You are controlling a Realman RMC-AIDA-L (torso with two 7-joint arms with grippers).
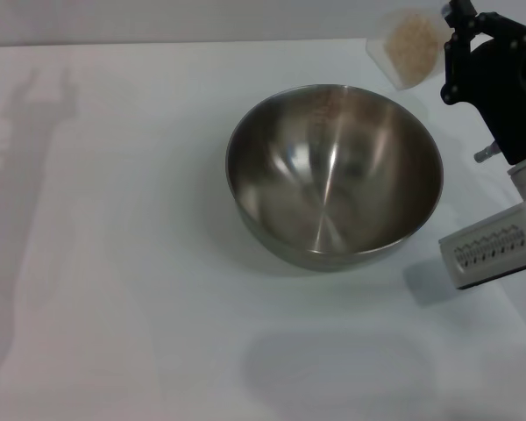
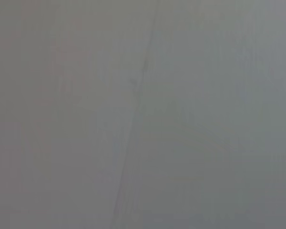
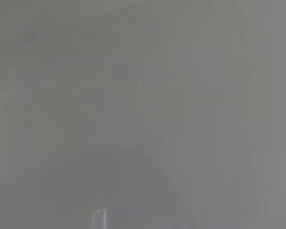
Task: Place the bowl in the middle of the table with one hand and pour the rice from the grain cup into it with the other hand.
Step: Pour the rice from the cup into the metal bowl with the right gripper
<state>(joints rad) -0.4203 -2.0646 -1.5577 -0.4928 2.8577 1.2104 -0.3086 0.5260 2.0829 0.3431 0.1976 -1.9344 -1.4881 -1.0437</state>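
Note:
The steel bowl stands upright and empty in the middle of the white table. The translucent grain cup, holding pale rice, is at the far right, just beyond the bowl's rim. My right gripper is black and sits at the cup's right side, its fingers closed on the cup's edge. A pale translucent edge shows in the right wrist view. My left gripper is out of view; the left wrist view shows only plain grey surface.
The right arm's silver wrist housing hangs over the table to the right of the bowl. An arm's shadow lies on the table's left side. The table's far edge runs along the top.

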